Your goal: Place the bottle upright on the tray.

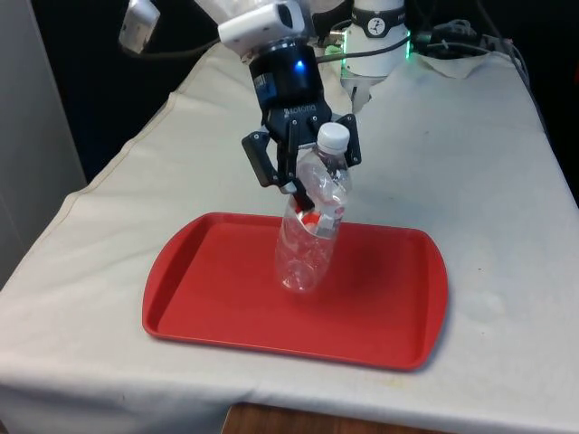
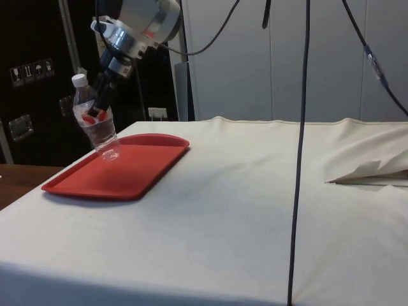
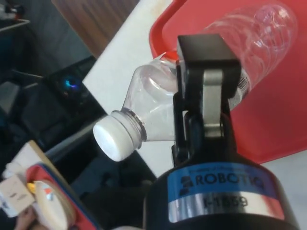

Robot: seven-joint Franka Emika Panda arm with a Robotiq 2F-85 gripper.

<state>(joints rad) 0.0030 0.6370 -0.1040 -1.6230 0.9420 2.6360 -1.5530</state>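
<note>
A clear plastic bottle (image 1: 309, 235) with a white cap and a red label hangs nearly upright, leaning a little, with its base just over or touching the red tray (image 1: 208, 298). My gripper (image 1: 308, 185) is shut on the bottle's upper body, just below the neck. From the side the bottle (image 2: 95, 124) tilts with its cap away from the arm, its base low over the tray (image 2: 127, 175), and the gripper (image 2: 102, 105) holds it from above. In the wrist view one black finger (image 3: 206, 96) crosses the bottle (image 3: 153, 105) over the tray (image 3: 283, 120).
The tray lies near the table's front edge in the front view, on the white cloth (image 1: 488, 181). A cable (image 2: 299, 159) hangs down in the side view. A fold in the cloth (image 2: 370, 172) rises at the side view's right.
</note>
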